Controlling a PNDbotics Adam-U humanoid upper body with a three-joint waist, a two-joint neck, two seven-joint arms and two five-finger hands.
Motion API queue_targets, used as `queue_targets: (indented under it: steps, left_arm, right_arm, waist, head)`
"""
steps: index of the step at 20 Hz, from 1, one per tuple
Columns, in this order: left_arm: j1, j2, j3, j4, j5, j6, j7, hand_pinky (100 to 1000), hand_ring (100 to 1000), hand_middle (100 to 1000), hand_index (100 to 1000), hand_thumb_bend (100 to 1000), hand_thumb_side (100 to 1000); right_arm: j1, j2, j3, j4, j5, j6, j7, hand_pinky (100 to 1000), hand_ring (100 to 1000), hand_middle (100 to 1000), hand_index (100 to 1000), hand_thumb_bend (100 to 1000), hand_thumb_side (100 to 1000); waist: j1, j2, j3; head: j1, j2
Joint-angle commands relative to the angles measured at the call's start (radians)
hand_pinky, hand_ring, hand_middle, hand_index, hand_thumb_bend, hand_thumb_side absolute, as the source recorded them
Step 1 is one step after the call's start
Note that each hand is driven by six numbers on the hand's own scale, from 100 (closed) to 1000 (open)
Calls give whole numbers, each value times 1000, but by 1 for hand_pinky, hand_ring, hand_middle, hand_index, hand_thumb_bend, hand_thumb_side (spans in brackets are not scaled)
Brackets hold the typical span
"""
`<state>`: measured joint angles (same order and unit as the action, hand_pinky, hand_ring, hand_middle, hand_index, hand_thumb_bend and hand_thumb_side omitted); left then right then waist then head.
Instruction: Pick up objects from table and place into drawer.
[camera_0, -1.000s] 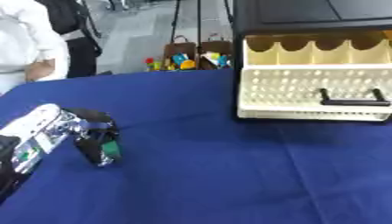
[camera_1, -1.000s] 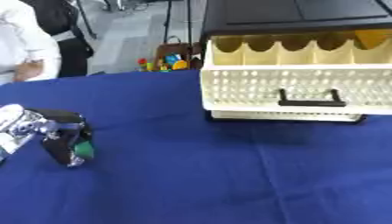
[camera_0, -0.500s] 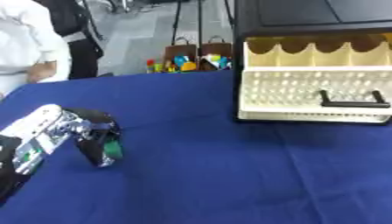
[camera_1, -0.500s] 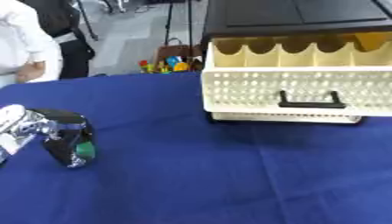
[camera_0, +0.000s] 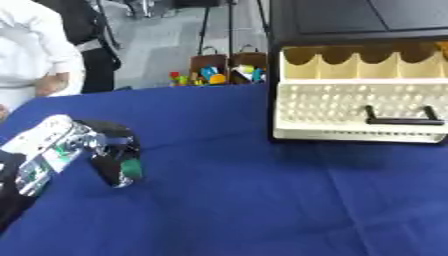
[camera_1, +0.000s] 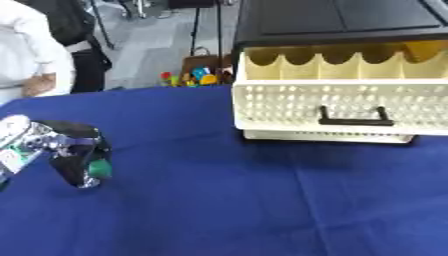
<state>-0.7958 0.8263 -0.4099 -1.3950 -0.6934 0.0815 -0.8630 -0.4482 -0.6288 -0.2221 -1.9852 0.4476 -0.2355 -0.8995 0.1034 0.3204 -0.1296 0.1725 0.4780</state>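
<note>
My left hand comes in from the lower left and hangs just above the blue table. Its dark fingers are curled down round a small green thing, of which only a patch shows between the fingers and thumb. At the back right a cream drawer with a perforated front and a black handle stands pulled out of a black cabinet. Its scalloped dividers show, and what lies inside is hidden. My right hand is in no view.
Beyond the table's far edge, bags with colourful toys sit on the floor. A person in white stands at the far left corner. Blue cloth stretches between my hand and the drawer.
</note>
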Motion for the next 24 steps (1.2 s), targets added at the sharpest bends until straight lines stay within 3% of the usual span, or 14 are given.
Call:
queue_targets:
  steps: [1,24]
  left_arm:
    - [-27,36,15,-29,-3,5,-9,334,390,436,585,159,325]
    - [-226,-28,24,-86,-3,15,-44,307,363,411,552,114,295]
  right_arm:
    - [-7,-17,-8,-15,0,-7,-8,346,491,457,730,139,736]
    - [3,-14,24,-15,-16,-8,-8,345,492,457,728,137,736]
  waist:
    - [-3,-29,2]
    - [15,-84,-10]
  head:
    - [-1,7]
    - [0,37]
